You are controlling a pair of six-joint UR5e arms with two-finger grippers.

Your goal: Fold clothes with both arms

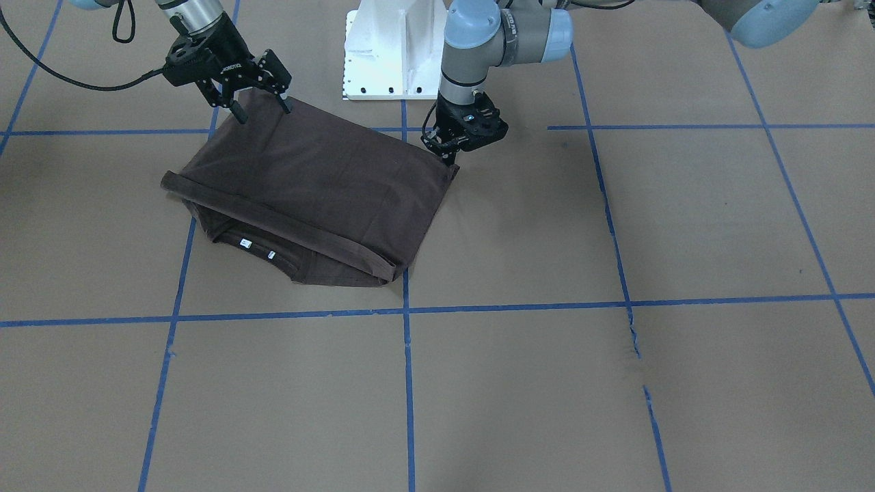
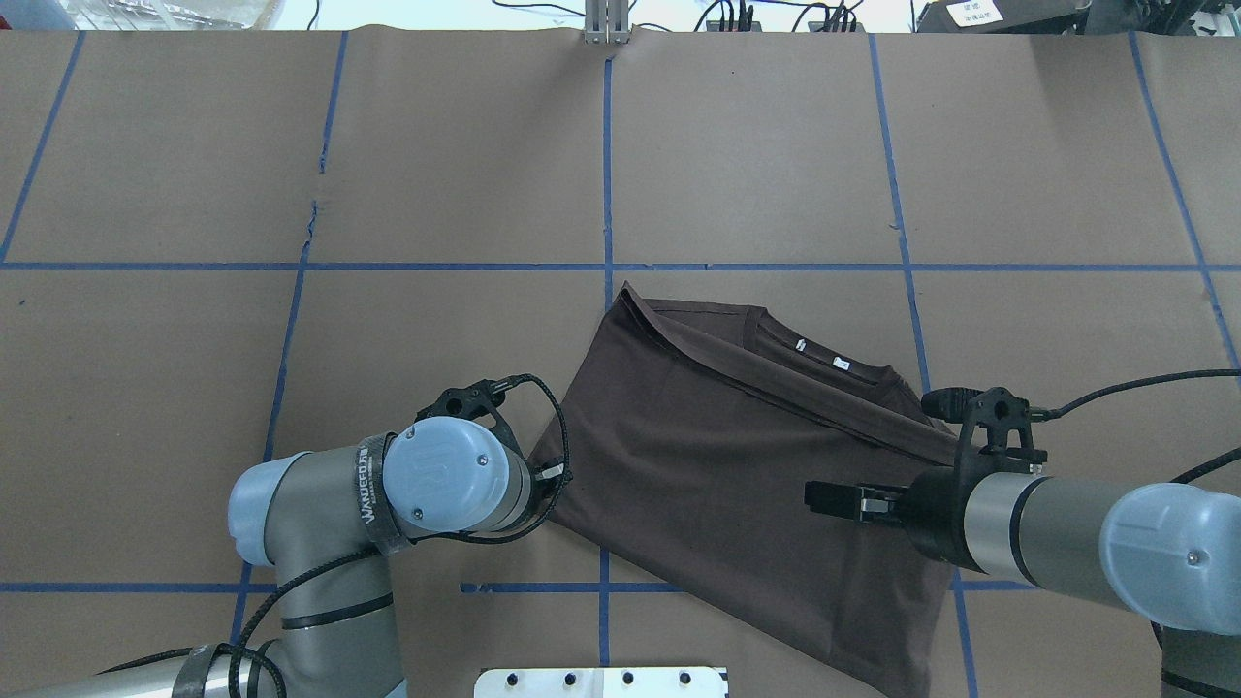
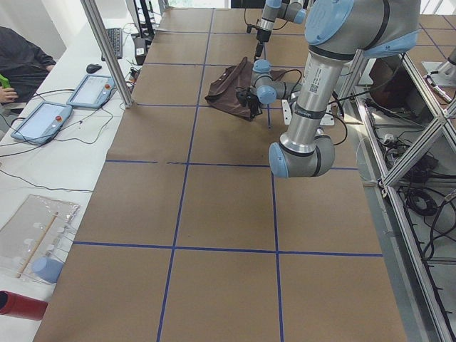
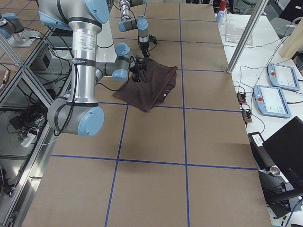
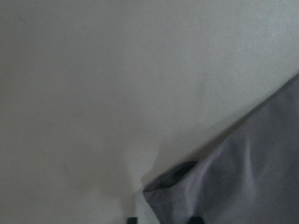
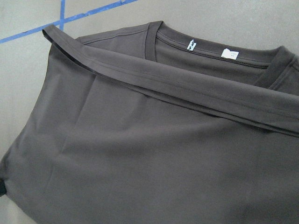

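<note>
The dark brown T-shirt (image 1: 321, 184) lies folded on the table, its hem band laid over near the collar and white neck tags (image 1: 256, 249). My right gripper (image 1: 262, 108) hovers open well above the shirt, with nothing between its fingers. The right wrist view looks down on the T-shirt (image 6: 154, 154) and its hem band. My left gripper (image 1: 448, 158) points down and touches one of the shirt's near corners. The left wrist view is blurred and shows that T-shirt corner (image 5: 224, 186) low in the frame. I cannot tell whether the left jaws are closed on it.
Brown paper with blue tape lines (image 1: 410, 383) covers the table. The white base pedestal (image 1: 393, 51) stands just behind the shirt. Tablets (image 3: 43, 117) and a seated person (image 3: 18, 60) are beyond the table's far side, past a metal post (image 3: 107, 50).
</note>
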